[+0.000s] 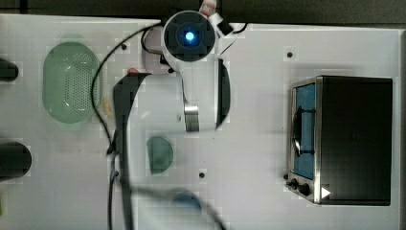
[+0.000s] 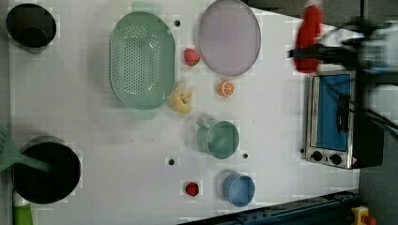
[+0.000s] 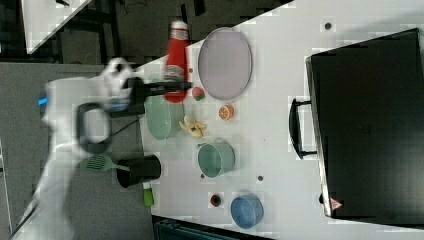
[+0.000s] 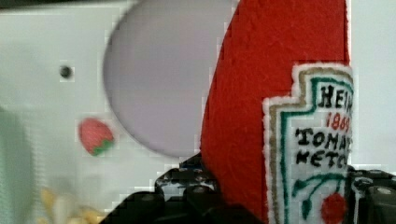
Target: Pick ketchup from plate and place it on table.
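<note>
Table [image 2: 277, 131]: broad white top, free surface between plate and toaster oven [image 2: 333, 119]; suitable set-down zone, in judgement.

Plate [image 2: 229, 37]: pale lilac, bare, lying flat near the left view's top edge. Nothing resting on it, so pick step judged complete.

Colander [image 2: 142, 60]: green, just beside the plate on the left view's left, strawberry [image 2: 191, 56] between them. To be avoided during lowering.

Ketchup [image 3: 176, 60]: red bottle, lifted clear of the plate, cap end pointing away from the arm. Label visible in the wrist view.

Gripper [image 3: 175, 86]: clamped on the ketchup at its lower body, jaws at medium spread to match bottle width. Remaining: carry off the plate, lower, release.
</note>
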You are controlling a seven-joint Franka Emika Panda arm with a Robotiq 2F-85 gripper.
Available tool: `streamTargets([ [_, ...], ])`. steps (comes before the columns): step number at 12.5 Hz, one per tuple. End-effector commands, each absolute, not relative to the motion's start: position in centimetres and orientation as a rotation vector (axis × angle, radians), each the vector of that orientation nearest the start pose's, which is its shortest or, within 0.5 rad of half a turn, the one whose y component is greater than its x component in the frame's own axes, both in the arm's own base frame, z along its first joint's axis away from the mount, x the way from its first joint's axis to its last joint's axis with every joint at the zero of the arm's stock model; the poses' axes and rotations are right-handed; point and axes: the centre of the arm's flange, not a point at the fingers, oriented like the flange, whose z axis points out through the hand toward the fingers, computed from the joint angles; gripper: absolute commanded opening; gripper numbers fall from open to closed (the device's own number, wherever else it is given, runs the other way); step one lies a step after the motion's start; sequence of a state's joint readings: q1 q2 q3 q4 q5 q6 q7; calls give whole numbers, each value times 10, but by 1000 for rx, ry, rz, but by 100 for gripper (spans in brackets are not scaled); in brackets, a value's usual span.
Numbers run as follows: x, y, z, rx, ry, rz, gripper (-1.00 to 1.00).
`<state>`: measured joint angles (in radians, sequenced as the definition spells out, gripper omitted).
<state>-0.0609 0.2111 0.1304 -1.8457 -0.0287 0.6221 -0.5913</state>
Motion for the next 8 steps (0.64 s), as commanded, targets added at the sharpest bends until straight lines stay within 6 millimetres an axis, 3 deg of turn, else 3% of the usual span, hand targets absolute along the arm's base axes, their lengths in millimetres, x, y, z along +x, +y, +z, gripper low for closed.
streamTargets([
  [1,584,-4,425,-3108,351,-113,30],
  [5,515,-28,398,-3104,504,4,30],
  [8,486,-29,354,-3089,620,72,30],
])
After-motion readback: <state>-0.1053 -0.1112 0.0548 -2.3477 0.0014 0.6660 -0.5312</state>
